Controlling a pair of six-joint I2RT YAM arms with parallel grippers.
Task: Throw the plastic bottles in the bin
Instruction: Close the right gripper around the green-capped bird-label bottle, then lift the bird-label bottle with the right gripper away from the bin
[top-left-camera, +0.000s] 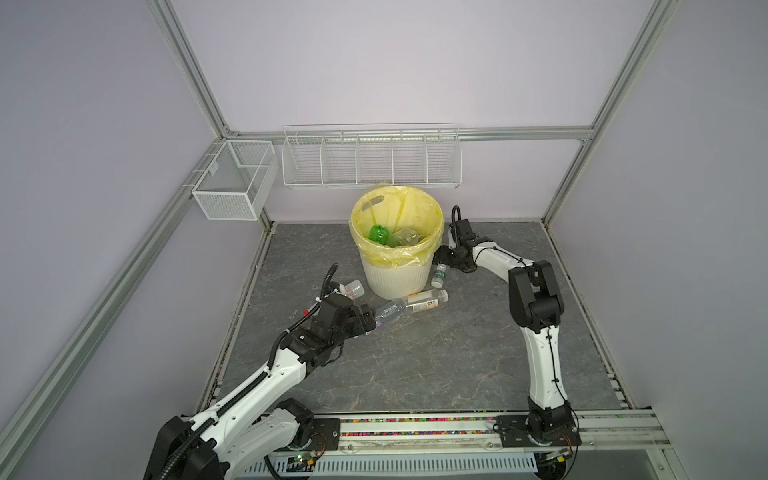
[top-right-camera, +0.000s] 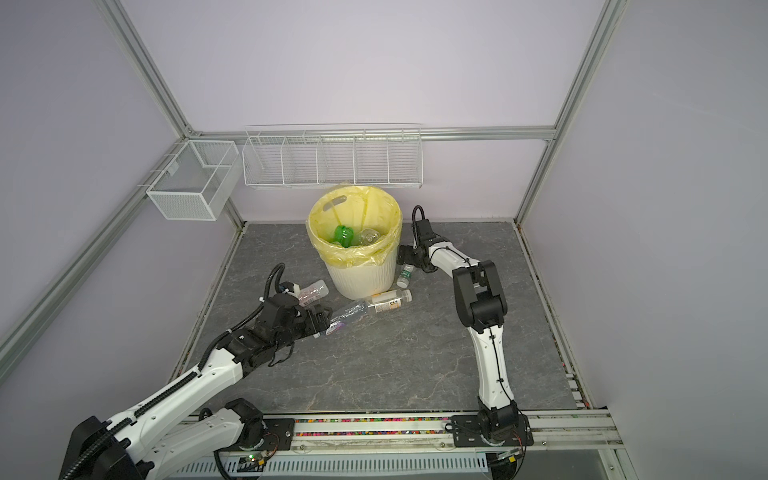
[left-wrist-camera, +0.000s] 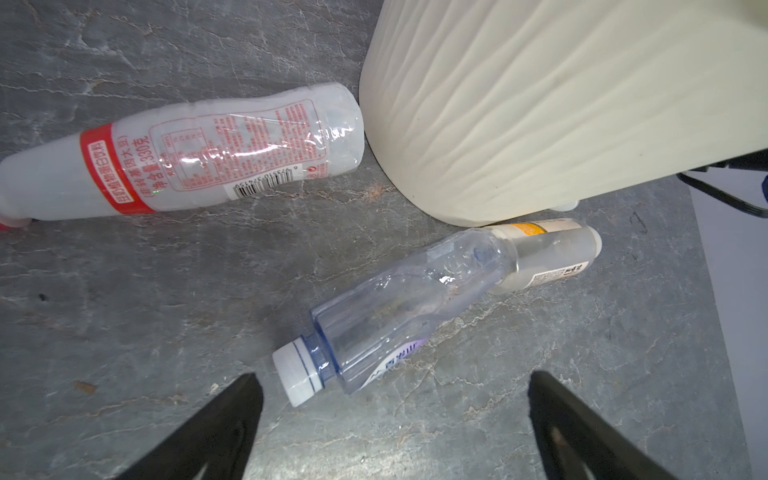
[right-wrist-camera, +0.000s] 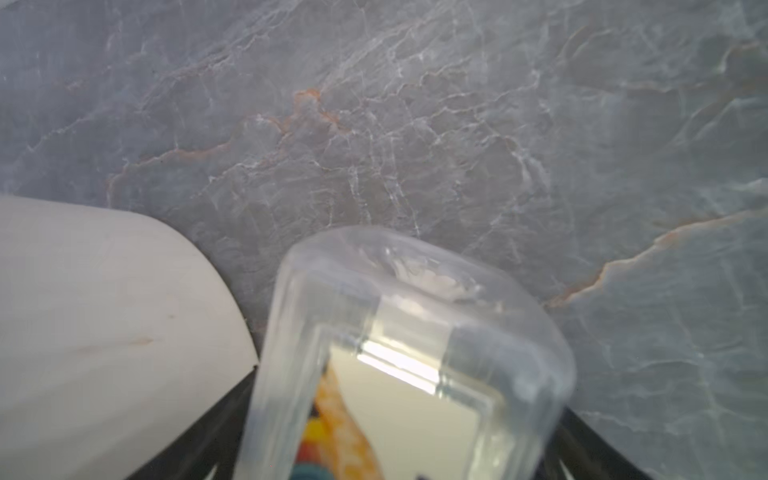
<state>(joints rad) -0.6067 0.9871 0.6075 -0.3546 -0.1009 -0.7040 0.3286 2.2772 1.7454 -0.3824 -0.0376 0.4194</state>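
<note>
The bin (top-left-camera: 395, 282) (top-right-camera: 361, 284) stands at the back middle of the table, with a green bottle (top-left-camera: 379, 233) and a clear one (top-left-camera: 405, 237) inside its yellow bag. My left gripper (top-left-camera: 371, 321) (left-wrist-camera: 395, 395) is open, low over the table, just short of the white cap of a clear blue-tinted bottle (top-left-camera: 388, 311) (left-wrist-camera: 407, 307). A red-labelled bottle (top-left-camera: 353, 288) (left-wrist-camera: 208, 149) and an orange-labelled one (top-left-camera: 428, 300) (left-wrist-camera: 548, 257) lie nearby. My right gripper (top-left-camera: 441, 254) (right-wrist-camera: 407, 395) is low beside the bin (right-wrist-camera: 104, 332), with a clear square bottle (right-wrist-camera: 415, 316) filling its jaws. The bottle's green-labelled end sticks out of them.
Two white wire baskets hang on the frame, a box one (top-left-camera: 232, 183) at the left and a long divided one (top-left-camera: 370, 162) above the bin. Aluminium frame posts border the grey stone-patterned table (top-left-camera: 415, 365). The arms' base rail (top-left-camera: 415, 432) runs along the front edge.
</note>
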